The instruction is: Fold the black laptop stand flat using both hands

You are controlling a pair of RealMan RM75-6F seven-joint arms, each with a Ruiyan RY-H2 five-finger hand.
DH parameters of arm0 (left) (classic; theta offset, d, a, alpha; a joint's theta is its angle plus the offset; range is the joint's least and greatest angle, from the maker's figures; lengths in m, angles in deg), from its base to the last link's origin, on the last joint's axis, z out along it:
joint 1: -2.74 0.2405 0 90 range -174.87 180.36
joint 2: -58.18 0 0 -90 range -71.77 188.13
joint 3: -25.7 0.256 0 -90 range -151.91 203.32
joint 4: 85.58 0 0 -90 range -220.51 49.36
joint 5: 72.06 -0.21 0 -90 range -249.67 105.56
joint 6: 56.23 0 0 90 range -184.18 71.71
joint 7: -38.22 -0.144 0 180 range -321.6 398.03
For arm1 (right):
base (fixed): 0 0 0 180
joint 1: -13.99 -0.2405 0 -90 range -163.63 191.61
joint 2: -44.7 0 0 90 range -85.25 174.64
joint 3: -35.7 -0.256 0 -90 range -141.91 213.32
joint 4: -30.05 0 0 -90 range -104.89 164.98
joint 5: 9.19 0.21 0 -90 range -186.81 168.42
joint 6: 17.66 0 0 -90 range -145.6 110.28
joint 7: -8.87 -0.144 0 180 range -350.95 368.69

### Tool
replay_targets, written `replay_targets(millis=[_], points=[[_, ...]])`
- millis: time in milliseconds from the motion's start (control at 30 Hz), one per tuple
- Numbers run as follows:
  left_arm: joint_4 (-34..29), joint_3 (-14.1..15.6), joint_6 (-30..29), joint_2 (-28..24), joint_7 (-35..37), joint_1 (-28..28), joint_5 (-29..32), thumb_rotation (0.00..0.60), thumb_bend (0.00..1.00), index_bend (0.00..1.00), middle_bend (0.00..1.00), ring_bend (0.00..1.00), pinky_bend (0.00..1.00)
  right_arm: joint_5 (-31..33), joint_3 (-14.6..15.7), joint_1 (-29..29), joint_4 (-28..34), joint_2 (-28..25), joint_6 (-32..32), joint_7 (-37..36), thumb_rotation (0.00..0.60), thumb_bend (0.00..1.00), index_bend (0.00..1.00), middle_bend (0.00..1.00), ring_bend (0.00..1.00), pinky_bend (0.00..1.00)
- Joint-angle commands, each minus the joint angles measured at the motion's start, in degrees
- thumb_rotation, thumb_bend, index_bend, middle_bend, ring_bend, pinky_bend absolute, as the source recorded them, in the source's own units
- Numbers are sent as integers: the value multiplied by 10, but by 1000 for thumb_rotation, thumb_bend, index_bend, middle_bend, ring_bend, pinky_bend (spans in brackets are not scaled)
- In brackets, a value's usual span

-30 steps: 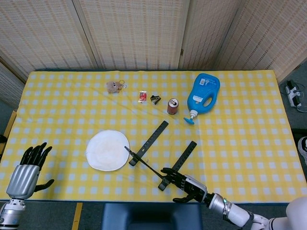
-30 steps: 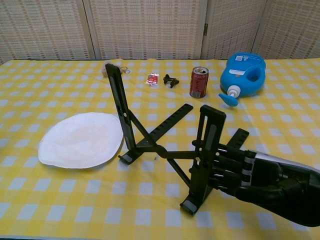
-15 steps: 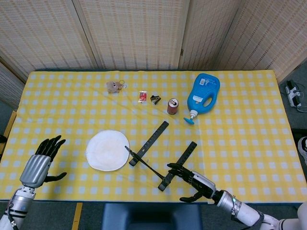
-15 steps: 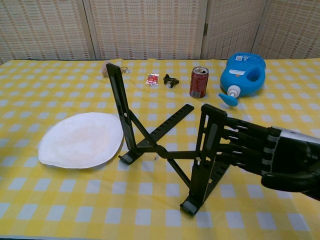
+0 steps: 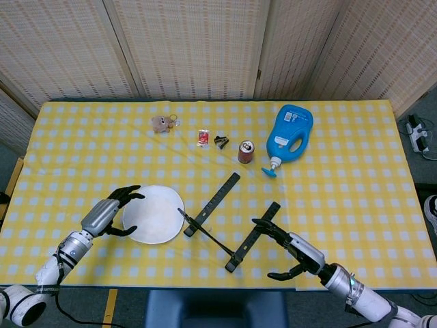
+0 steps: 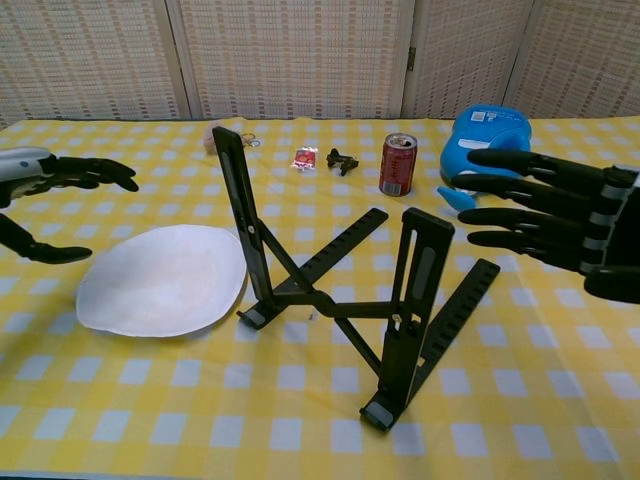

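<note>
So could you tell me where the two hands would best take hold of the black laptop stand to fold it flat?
Probably on the two raised uprights of the laptop stand. They stand tall and bare above the crossed base bars, one each side. The left robot hand, open over the plate, could come from the left for the far upright; the right robot hand, open beside the near upright, from the right.

You'll find nothing readable here: the white label on the blue plastic detergent bottle (image 6: 487,140), the red drinks can (image 6: 397,164) and the small red-and-white sachet (image 6: 304,158) are all too small and blurred.
</note>
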Motion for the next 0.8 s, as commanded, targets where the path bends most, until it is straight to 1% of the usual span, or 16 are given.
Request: replay_targets(millis=[33, 133, 300, 467, 800], points=[[32, -2, 41, 33, 59, -37, 7, 600, 377, 248, 97, 44, 0, 5, -3, 3, -1, 4, -4, 1, 600, 241, 0, 11, 58, 0], [49, -2, 58, 53, 100, -56, 7, 600, 385, 263, 97, 45, 0, 8, -6, 4, -3, 8, -10, -3, 600, 241, 0, 11, 59, 0], [72, 1, 79, 80, 163, -85, 1, 600, 390, 331, 101, 45, 0, 12, -10, 6, -5, 12, -20, -3, 600, 241, 0, 11, 57, 0], [88, 9, 86, 103, 185, -108, -10, 600, 391, 361, 105, 45, 0, 16, -12, 7, -8, 14, -28, -7, 600, 241, 0, 11, 57, 0], [102, 16, 86, 143, 204, -132, -7, 600, 391, 361, 105, 43, 0, 15, -16, 8, -13, 18, -39, -10, 600, 241, 0, 11, 59, 0]])
